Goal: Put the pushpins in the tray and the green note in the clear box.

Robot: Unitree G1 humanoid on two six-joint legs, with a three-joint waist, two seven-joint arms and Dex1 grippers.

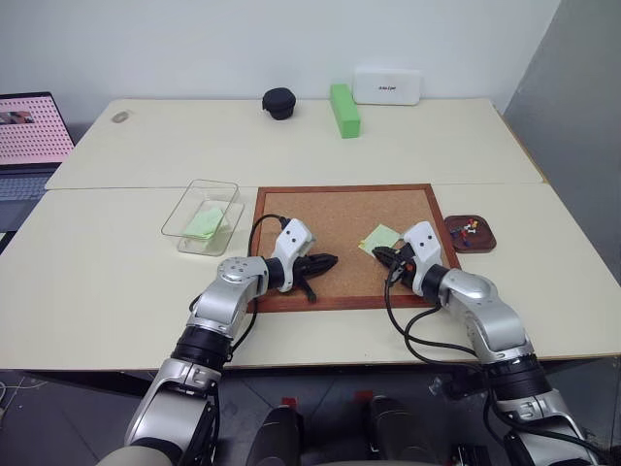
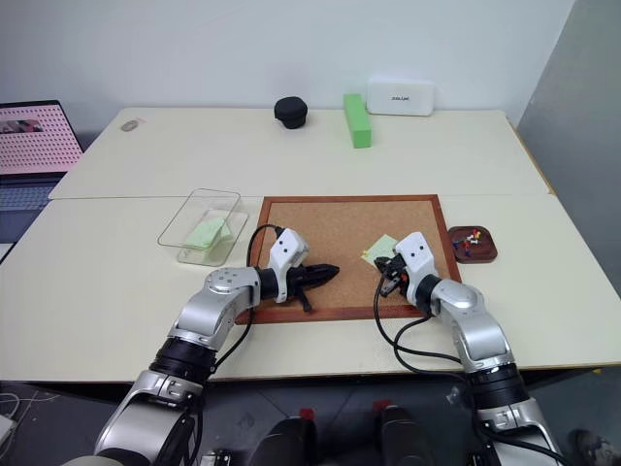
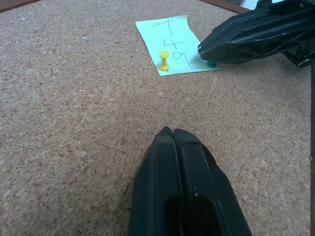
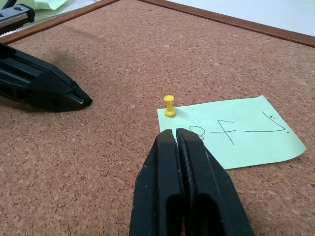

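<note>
Green note (image 4: 235, 132) pinned to corkboard (image 1: 330, 209): thin, limp, tears easily
Pinch 1 rigid, tiny green pushpin (image 4: 169, 105) by its head, at the tips of right gripper (image 4: 175, 132); both grippers pressed together, left gripper (image 3: 173, 132) idle

1. The place looks like an office or a robot test room: 2 plain cream rectangular tables (image 1: 291, 146) stand pushed together against a bare white wall (image 1: 194, 39).
2. An open laptop with a pink-patterned screen (image 1: 34, 131) sits at the left edge.
3. Desk stationery lies about: a wood-framed corkboard (image 1: 340, 228), a thick bright-green rectangular block (image 1: 343, 109), a flat white rounded box (image 1: 387, 85).
</note>
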